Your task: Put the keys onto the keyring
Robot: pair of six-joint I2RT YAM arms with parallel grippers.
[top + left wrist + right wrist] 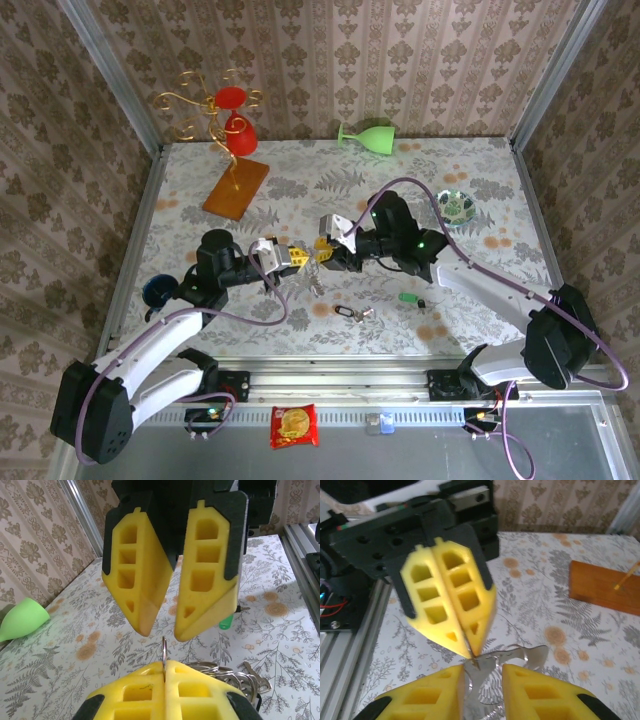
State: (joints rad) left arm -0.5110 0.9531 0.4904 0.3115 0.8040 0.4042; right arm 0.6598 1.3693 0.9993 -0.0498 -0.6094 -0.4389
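Observation:
My left gripper (pixel 302 258) (pixel 165 664) is shut on the edge of a thin metal keyring (pixel 164 649), which stands upright out of its pads. Flat silver pieces (pixel 240 676) (pixel 532 655) hang from the ring beside it. My right gripper (pixel 323 250) (pixel 482 675) faces it tip to tip, open, with its fingertips (pixel 142 622) just above the ring. Two keys lie on the table to the near right: a green-headed key (pixel 408 298) (pixel 226 622) and a silver, dark-headed key (pixel 352 313).
A green cup (pixel 368 135) (pixel 20 620) lies on its side at the back. A gold wire stand with a red cup (pixel 232 120) rises from a wooden base (pixel 236 188) (pixel 605 587) at back left. A patterned dish (pixel 458 205) sits right, a blue object (pixel 158 291) left.

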